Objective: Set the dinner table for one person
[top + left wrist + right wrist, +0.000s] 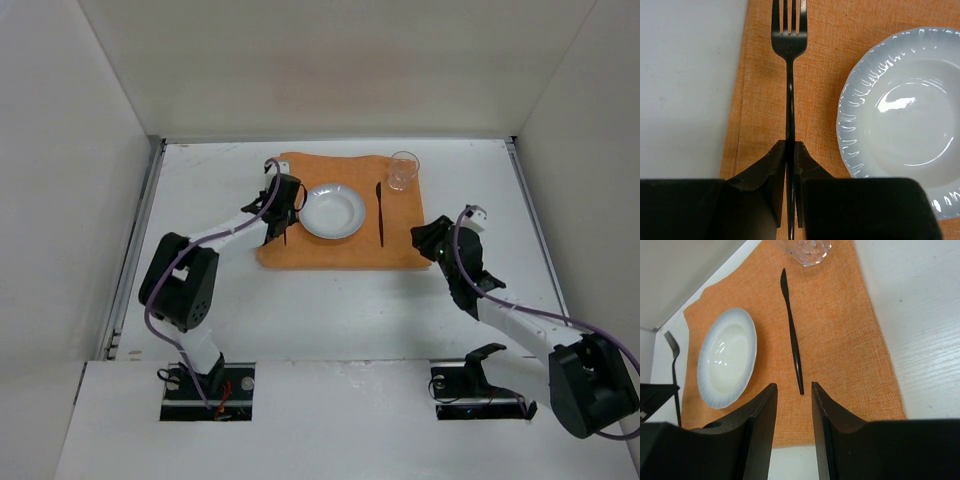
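Note:
On the white dinner table lies an orange mat. A white plate sits at its middle, a black knife to the right of the plate, and a clear glass at the far right corner. My left gripper is shut on the handle of a black fork, which it holds above the mat's left strip beside the plate, tines pointing away. My right gripper is open to the right of the knife, at the mat's right edge, holding nothing.
White panels wall the table on three sides, and metal rails run along its left and right edges. In the right wrist view the fork and plate are left of the knife, and the glass stands beyond it.

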`<control>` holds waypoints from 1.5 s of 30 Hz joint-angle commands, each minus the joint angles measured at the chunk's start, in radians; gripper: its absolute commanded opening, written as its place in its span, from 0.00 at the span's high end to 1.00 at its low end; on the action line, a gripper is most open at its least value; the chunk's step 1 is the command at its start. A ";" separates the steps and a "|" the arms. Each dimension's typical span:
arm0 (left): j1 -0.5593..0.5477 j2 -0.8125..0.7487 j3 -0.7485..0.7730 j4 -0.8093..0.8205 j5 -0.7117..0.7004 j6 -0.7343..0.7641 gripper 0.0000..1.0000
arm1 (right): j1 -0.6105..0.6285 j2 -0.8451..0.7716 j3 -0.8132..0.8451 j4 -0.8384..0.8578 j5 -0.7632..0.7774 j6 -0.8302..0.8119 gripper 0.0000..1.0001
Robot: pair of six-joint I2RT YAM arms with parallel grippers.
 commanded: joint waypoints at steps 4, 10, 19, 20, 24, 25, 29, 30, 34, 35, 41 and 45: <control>0.016 0.103 0.122 0.009 0.074 0.103 0.95 | 0.016 0.024 0.026 0.068 0.014 -0.015 0.61; 0.025 0.129 0.121 0.024 0.076 0.109 0.95 | 0.021 0.025 0.026 0.069 0.014 -0.020 0.60; 0.036 0.181 0.124 0.038 0.077 0.109 0.94 | 0.022 0.028 0.027 0.071 0.014 -0.018 0.60; 0.039 0.186 0.129 0.038 0.077 0.109 0.94 | 0.022 0.033 0.027 0.071 0.005 -0.017 0.60; 0.042 0.209 0.132 0.041 0.079 0.107 0.94 | 0.022 0.024 0.027 0.071 0.012 -0.020 0.60; 0.042 0.213 0.132 0.041 0.079 0.107 0.94 | 0.022 0.024 0.026 0.071 0.012 -0.020 0.60; 0.039 0.204 0.098 0.061 0.071 0.090 0.86 | 0.022 0.029 0.029 0.071 0.008 -0.020 0.60; 0.034 0.190 0.081 0.072 0.070 0.087 0.81 | 0.022 0.027 0.027 0.071 0.011 -0.020 0.60; 0.022 0.103 0.023 0.078 0.042 0.061 0.63 | 0.022 0.036 0.029 0.071 0.002 -0.017 0.59; 0.019 0.077 0.011 0.075 0.031 0.055 0.60 | 0.022 0.033 0.029 0.071 0.009 -0.020 0.59; -0.002 -0.118 -0.107 0.087 -0.061 0.011 0.51 | 0.022 0.032 0.023 0.071 0.012 -0.015 0.58; 0.007 -0.280 -0.253 0.133 -0.102 -0.092 0.49 | 0.013 0.027 0.014 0.074 0.025 -0.011 0.67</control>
